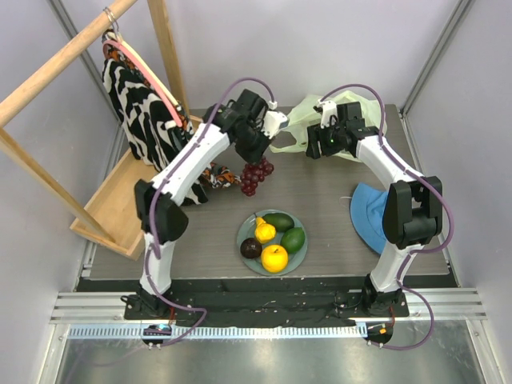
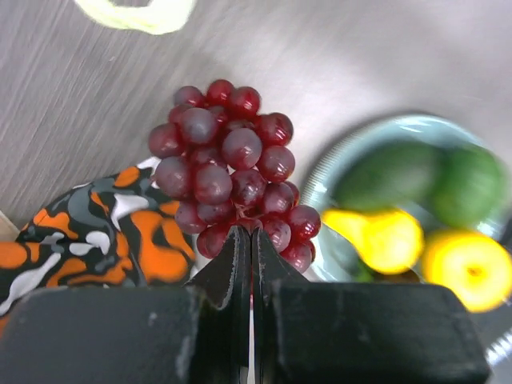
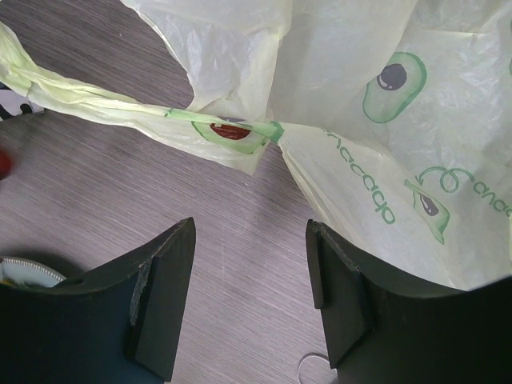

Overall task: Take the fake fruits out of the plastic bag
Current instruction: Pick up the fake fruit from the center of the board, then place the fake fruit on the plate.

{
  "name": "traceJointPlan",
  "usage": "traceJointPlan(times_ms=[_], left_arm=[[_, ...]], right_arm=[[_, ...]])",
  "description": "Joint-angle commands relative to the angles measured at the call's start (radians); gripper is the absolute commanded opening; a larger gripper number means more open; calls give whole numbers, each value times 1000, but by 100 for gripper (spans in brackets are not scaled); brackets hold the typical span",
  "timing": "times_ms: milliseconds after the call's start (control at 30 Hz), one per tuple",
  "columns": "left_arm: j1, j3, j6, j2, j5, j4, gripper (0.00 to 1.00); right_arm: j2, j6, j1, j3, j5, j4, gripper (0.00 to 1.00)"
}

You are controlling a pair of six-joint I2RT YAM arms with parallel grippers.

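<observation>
The grape bunch (image 2: 228,184) is glossy dark red, and the cloth (image 2: 88,232) on its left is blotched orange, black, grey and white, both over the grey-brown wood grain of the table (image 1: 328,232). On the pale grey-green plate (image 1: 242,234) sit two dark green fruits (image 1: 280,221), a yellow pear-shaped fruit (image 1: 264,231), a yellow-orange round fruit (image 1: 274,258) and a dark purple fruit (image 1: 250,248). At the far right the plastic bag (image 3: 352,80) is translucent pale yellow-green, printed with green avocado halves and green lettering; the hat (image 1: 368,212) at the near right is blue, and at the far left a black-and-white zebra-striped garment (image 1: 136,104) hangs on a salmon-pink hanger (image 1: 152,72) from a pale wooden rack (image 1: 48,68).
</observation>
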Motion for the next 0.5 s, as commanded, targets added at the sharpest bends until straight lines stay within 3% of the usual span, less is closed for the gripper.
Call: traceJointPlan(times_ms=[0, 167, 467], left_arm=[[-39, -43, 28, -145, 200, -75, 0], [-82, -121, 114, -219, 346, -136, 0], [-123, -206, 154, -237, 449, -162, 0]], right_arm=[[-36, -7, 0, 7, 18, 41, 65], [-24, -3, 2, 8, 14, 44, 64], [-11, -21, 2, 11, 38, 50, 65]])
